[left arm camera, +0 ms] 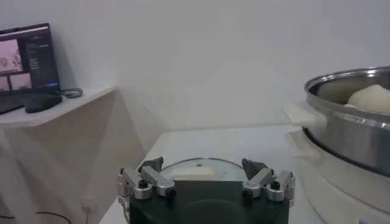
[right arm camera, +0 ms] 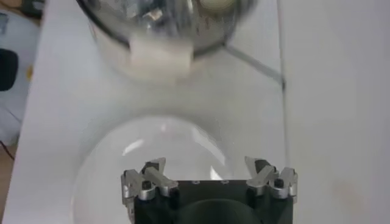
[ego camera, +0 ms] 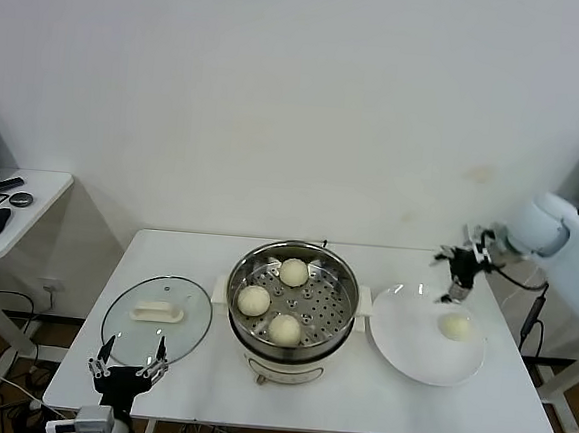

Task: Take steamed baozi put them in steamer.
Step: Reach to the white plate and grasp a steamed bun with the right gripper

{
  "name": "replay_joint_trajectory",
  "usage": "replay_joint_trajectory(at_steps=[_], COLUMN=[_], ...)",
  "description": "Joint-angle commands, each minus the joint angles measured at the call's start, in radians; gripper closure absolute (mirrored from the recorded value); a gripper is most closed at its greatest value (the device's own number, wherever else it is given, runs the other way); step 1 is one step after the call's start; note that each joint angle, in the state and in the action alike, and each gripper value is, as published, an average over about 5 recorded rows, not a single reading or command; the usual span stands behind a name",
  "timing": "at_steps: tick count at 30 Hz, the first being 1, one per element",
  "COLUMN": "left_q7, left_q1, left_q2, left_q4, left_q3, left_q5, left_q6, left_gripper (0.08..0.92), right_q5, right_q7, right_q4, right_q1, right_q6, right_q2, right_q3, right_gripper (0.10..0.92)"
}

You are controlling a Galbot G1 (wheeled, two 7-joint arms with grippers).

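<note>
Three buns (ego camera: 272, 299) already in the steamer (ego camera: 290, 307), last bun (ego camera: 454, 326) alone on the plate (ego camera: 410, 346), right claw (ego camera: 459, 280) wide open, empty, just above, needing to drop and close; left claw (ego camera: 128, 368) parked open by the lid (ego camera: 156, 319).

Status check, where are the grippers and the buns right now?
Left gripper open, parked by glass lid. Right gripper open above plate. Three baozi in steamer, last baozi on plate, unobstructed.

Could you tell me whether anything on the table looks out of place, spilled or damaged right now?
Nothing stands out. Three baozi sit upright on the steamer's tray, one baozi rests on the plate, and the lid lies flat beside the steamer. The right tool hangs open above the plate; the left tool is open near the lid.
</note>
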Motion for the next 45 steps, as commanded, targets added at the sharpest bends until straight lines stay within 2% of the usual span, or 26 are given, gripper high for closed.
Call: replay_joint_trajectory(at_steps=[1,5,18,30,45], left_q7=[-0.001,-0.002,-0.003,-0.001,-0.001], left_q1=[0.008,0.002,-0.005,-0.012,-0.011], left_q2=[0.001,0.000,0.000,-0.001,-0.001], left_q4=[0.001,0.008,0.026,0.033,0.039], left_q3=[-0.007,-0.013,-0.009,-0.004,-0.002], left_q5=[0.005,0.009,0.015,0.015,0.020], left_q6=[0.004,0.008,0.006,0.001,-0.002], left_gripper=[0.177,0.177,0.177,0.177,0.177], right_q5=[-0.308,-0.402,-0.493,-0.507,-0.514], right_q7=[-0.056,-0.080,-0.065,0.022,0.025], right_q4=[-0.279,-0.382,-0.457,-0.485,-0.493], right_q1=[-0.242,-0.237,-0.226,-0.231,-0.224], right_q6=[0.146,0.281,0.373,0.360,0.352], right_q2=[0.134,0.198,0.259,0.270,0.274], right_q3=[0.247,0.271,0.276,0.277,0.278], right_gripper=[0.203,0.203,0.203,0.203,0.203])
